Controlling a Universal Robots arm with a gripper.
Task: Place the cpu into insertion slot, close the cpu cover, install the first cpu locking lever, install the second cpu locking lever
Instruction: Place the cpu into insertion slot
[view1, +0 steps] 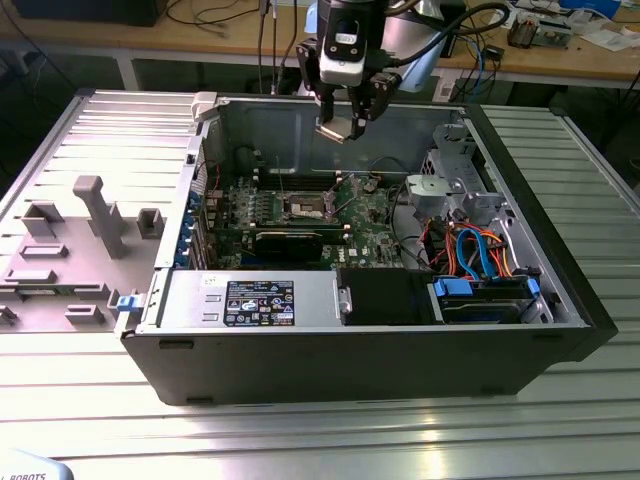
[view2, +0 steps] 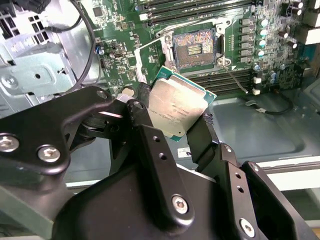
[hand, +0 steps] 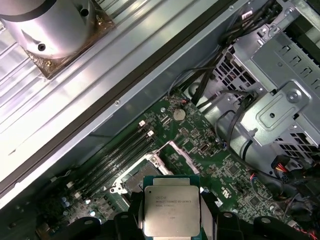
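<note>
Clamped on the flat silver-topped cpu (view2: 177, 107), the black gripper (view1: 345, 122) should bring it level over the silver-rimmed insertion slot (view1: 308, 207) at 7 o'clock in the exterior view.

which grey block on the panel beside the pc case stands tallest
The T-shaped post; the other blocks on the panel sit much lower.

Ribbed metal counter (view1: 400, 430): open PC case (view1: 360, 350) lying on its side, grey side panel (view1: 130, 160) flat beside it, exterior view's left.
</note>
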